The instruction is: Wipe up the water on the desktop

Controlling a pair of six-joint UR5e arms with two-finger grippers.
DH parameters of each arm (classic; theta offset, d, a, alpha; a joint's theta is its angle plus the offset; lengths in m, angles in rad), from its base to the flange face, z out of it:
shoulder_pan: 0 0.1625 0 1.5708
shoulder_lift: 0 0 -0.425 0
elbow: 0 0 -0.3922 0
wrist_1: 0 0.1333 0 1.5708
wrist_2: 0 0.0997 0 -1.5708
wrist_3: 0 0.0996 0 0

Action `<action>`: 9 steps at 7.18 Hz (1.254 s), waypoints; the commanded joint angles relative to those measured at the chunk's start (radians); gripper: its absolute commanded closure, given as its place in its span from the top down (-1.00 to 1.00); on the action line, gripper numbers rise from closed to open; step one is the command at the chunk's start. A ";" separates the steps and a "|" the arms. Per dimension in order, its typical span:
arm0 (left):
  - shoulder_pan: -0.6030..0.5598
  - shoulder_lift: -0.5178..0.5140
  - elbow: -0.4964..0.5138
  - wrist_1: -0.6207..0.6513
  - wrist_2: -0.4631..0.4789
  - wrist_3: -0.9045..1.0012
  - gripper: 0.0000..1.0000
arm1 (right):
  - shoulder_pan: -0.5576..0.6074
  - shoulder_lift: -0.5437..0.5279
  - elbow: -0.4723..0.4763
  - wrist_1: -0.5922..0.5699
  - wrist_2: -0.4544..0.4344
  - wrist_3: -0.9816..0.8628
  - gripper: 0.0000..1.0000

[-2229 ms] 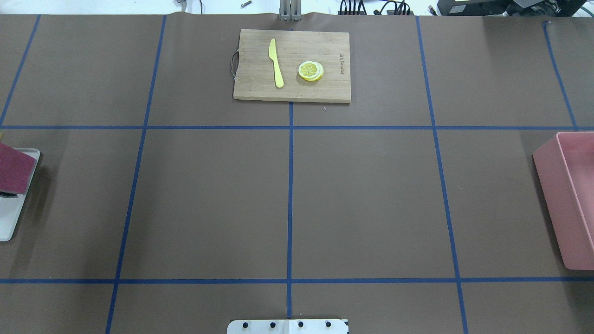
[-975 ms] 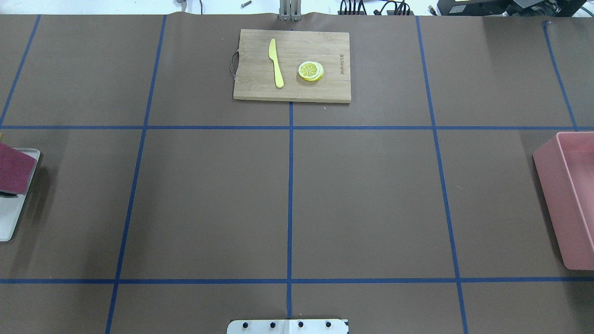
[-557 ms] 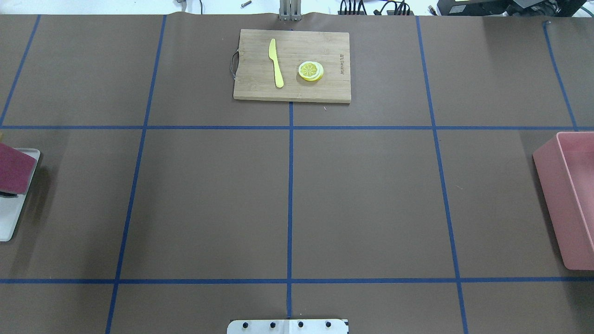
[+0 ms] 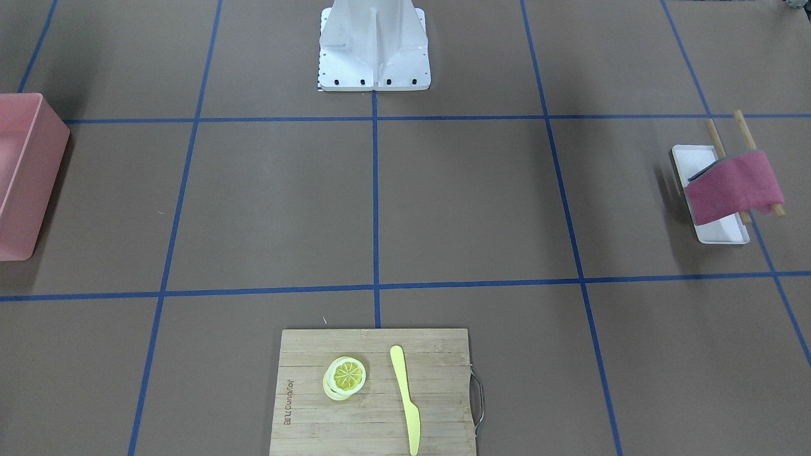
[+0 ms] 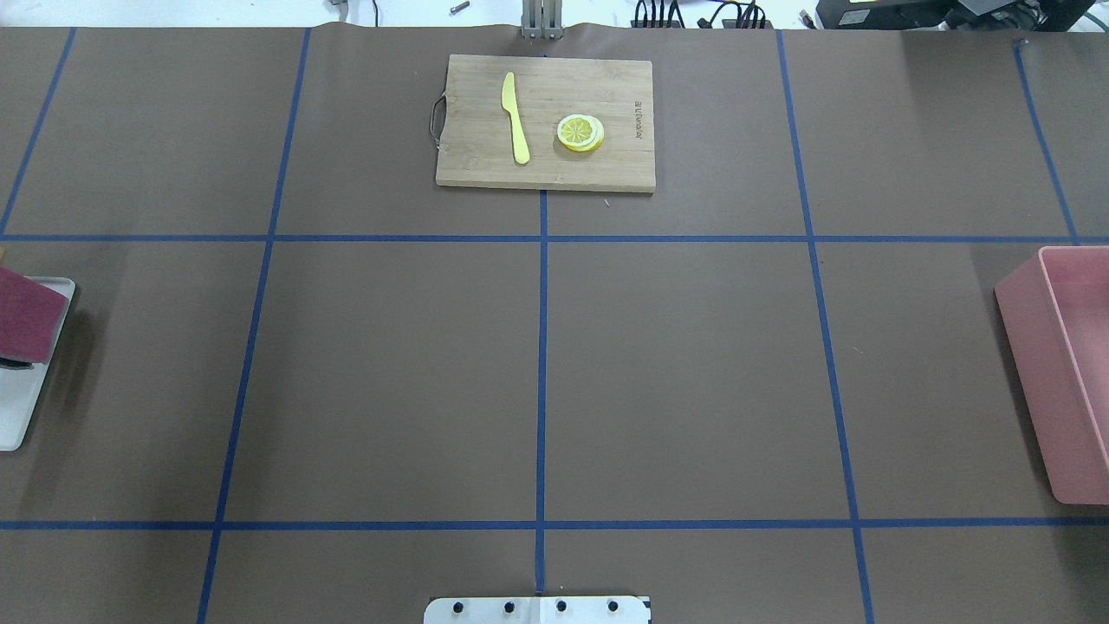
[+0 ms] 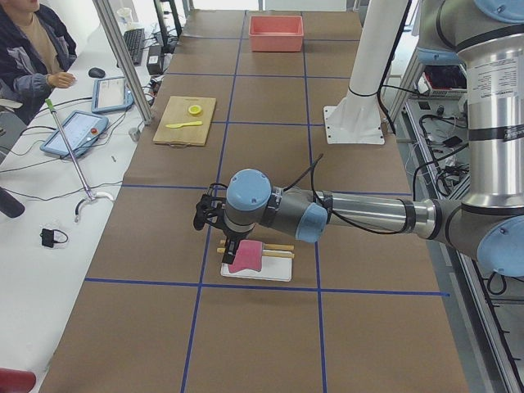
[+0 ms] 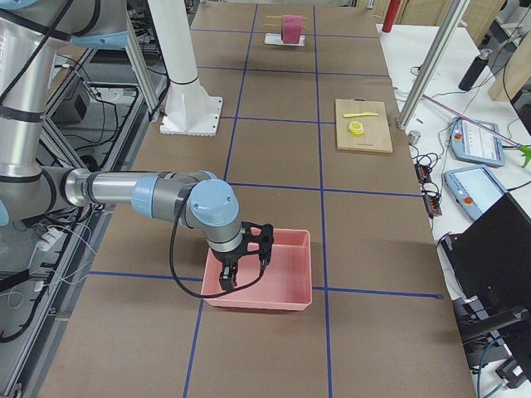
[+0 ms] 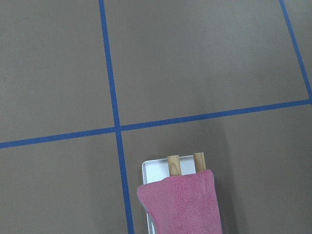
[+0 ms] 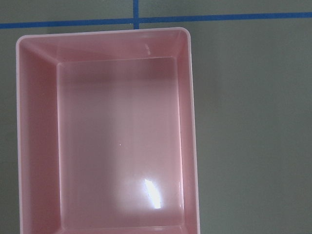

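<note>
The brown desktop [image 5: 390, 373] with its blue tape grid fills the overhead view, and it also shows in the front-facing view [image 4: 475, 202]. No water shows on it in any view. A pink cloth [image 4: 732, 187] hangs over two wooden rods on a white tray [image 4: 687, 155] at the table's left end. My left gripper [image 6: 214, 214] hovers just above that cloth [image 6: 246, 255]; it is open. My right gripper [image 7: 241, 269] hangs over the pink bin [image 7: 265, 282]; it is open too.
A bamboo cutting board [image 5: 468, 130] at the far middle carries a yellow knife [image 5: 515, 117] and lemon slices [image 5: 580, 133]. The pink bin [image 5: 1066, 373] stands at the right end. The robot's base plate [image 5: 537, 609] sits at the near edge. A person [image 6: 33, 41] sits beside the table.
</note>
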 commanded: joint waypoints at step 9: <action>0.090 -0.040 0.025 0.097 0.086 -0.125 0.93 | -0.002 0.007 -0.009 0.004 -0.002 0.001 1.00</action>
